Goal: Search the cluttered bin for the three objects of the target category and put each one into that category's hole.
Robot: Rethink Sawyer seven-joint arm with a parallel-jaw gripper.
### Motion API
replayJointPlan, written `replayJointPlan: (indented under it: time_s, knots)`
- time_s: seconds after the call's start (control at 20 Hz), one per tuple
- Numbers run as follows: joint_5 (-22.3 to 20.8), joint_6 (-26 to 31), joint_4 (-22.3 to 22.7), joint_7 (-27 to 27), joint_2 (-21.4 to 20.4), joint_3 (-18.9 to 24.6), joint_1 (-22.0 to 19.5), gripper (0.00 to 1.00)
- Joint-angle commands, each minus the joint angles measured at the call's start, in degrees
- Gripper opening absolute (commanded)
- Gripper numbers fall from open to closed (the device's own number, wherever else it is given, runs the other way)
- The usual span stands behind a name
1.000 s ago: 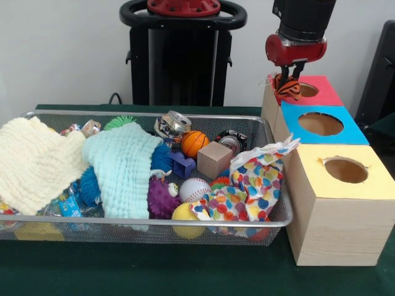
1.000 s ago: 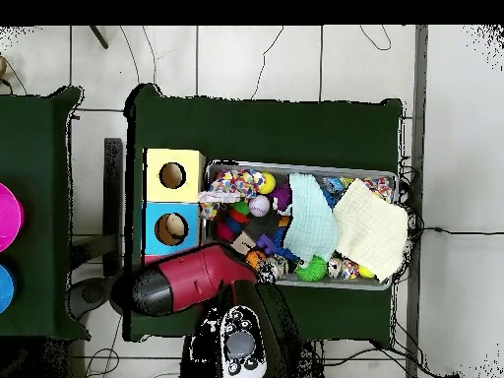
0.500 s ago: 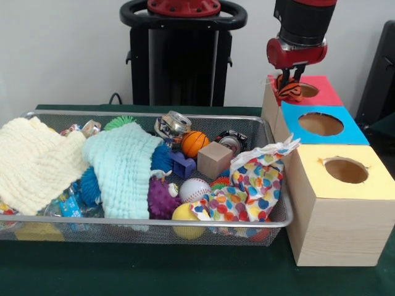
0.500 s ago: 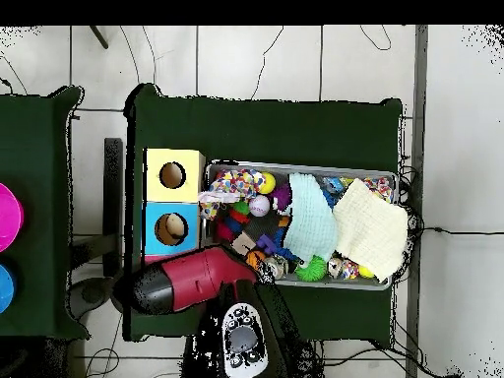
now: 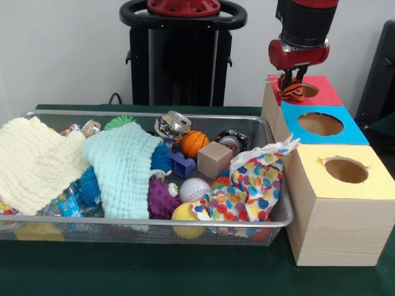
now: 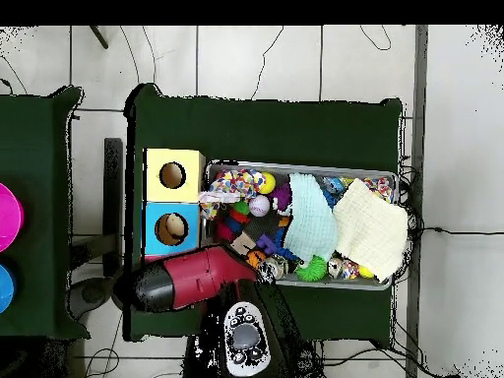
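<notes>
Tool (image 5: 292, 81) clenched on a small orange-and-black striped toy (image 5: 292, 92), hanging just above the red-topped box (image 5: 321, 92). The toy sits directly under the tool, at the near-left rim of that box's hole (image 5: 307, 90), not yet inside it. In the overhead view the red arm (image 6: 187, 280) covers this box, so alignment can only be judged from the front.

Step in hand, as I read it: the drop. To do it well, bring the toy a touch further over the hole's centre before letting go; from its present spot it could catch the rim and roll off the lid. Keep it low and release cleanly.

Away from the tool, toward the camera: the blue-topped box (image 5: 321, 126), then the yellow-topped box (image 5: 345, 179), each with a round hole. Off to the tool's side and below it, the wire bin (image 5: 185, 229), crowded: cream cloth (image 5: 34, 163), pale green cloth (image 5: 126, 172), spotted cloth (image 5: 259, 182), a small basketball (image 5: 194, 143), a baseball (image 5: 194, 189), a wooden block (image 5: 214, 159), crushed cans, spiky balls.

Table (image 5: 154, 271) is covered in dark green cloth. Plain pale wall behind; tiled floor and trailing cables around the table from overhead.
</notes>
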Motion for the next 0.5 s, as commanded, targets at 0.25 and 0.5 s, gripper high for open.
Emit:
replayJointPlan:
  time_s: [0.25,0.5]
  knots:
    - [4.8,1.0,5.2,7.5,3.5,2.7,-2.5,0.0]
    - [6.1,1.3,6.1,7.0,3.2,3.3,-2.8,0.0]
